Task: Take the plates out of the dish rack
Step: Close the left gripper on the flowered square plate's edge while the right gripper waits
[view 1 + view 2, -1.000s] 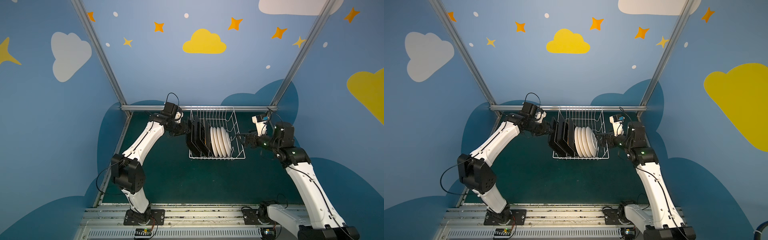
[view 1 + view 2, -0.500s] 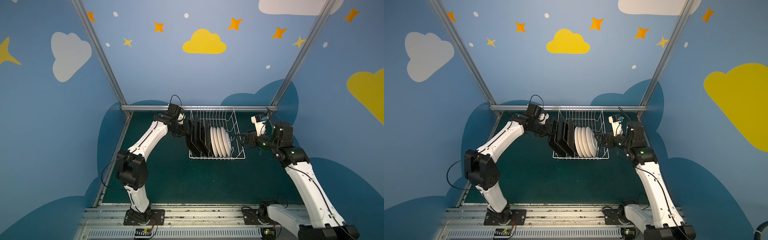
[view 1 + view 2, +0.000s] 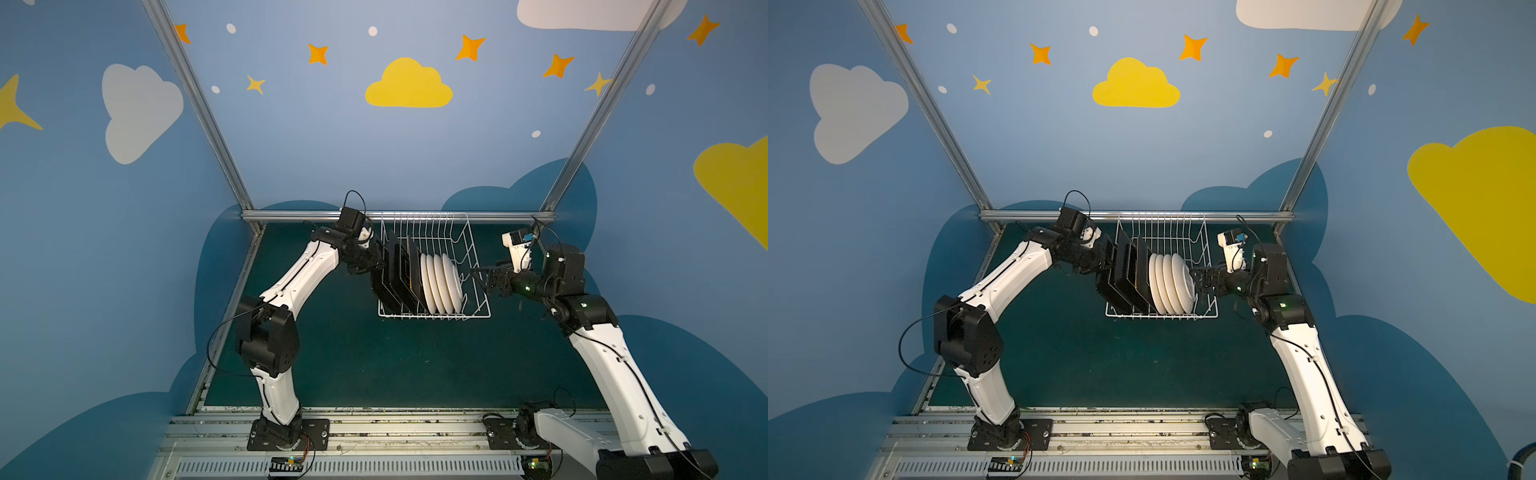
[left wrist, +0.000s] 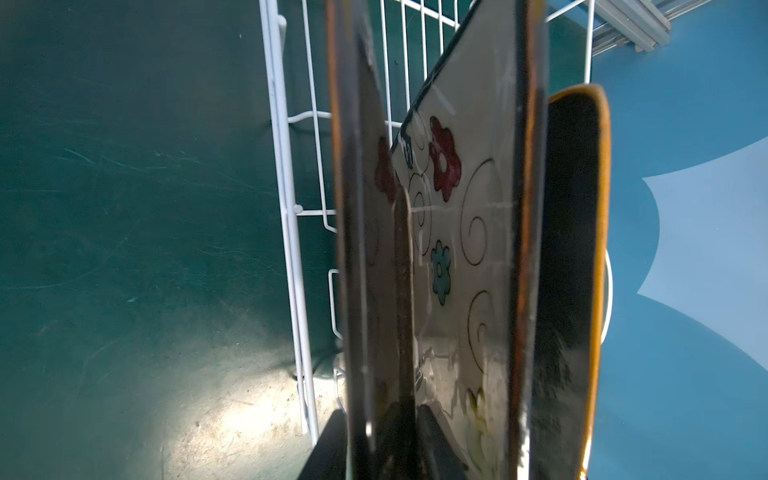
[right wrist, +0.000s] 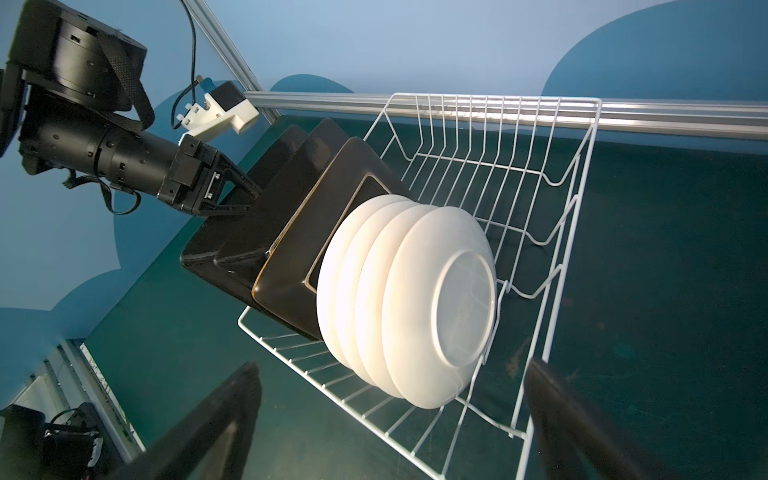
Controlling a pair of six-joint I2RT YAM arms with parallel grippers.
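Observation:
The white wire dish rack (image 3: 432,318) (image 3: 1163,318) (image 5: 582,208) stands at the back of the table. In its left half several black square plates (image 3: 395,270) (image 3: 1125,270) (image 5: 299,232) stand on edge, and several round white plates (image 3: 442,282) (image 3: 1173,286) (image 5: 415,299) stand beside them. My left gripper (image 3: 380,266) (image 3: 1106,266) (image 4: 380,415) is shut on the upper rim of the leftmost black plate (image 4: 353,249) (image 5: 199,253), which still sits in the rack. My right gripper (image 3: 482,278) (image 3: 1202,282) (image 5: 395,415) hangs wide open at the rack's right side, close to the white plates but apart from them.
A dark green mat (image 3: 395,361) covers the table in front of the rack. An aluminium rail (image 3: 498,216) runs along the back just behind the rack, with slanted posts at both corners. Blue painted walls close in the sides.
My left arm has reached further in toward the rack, and its jaws have narrowed onto the rim of the leftmost black plate. The right arm and the plates have not moved.

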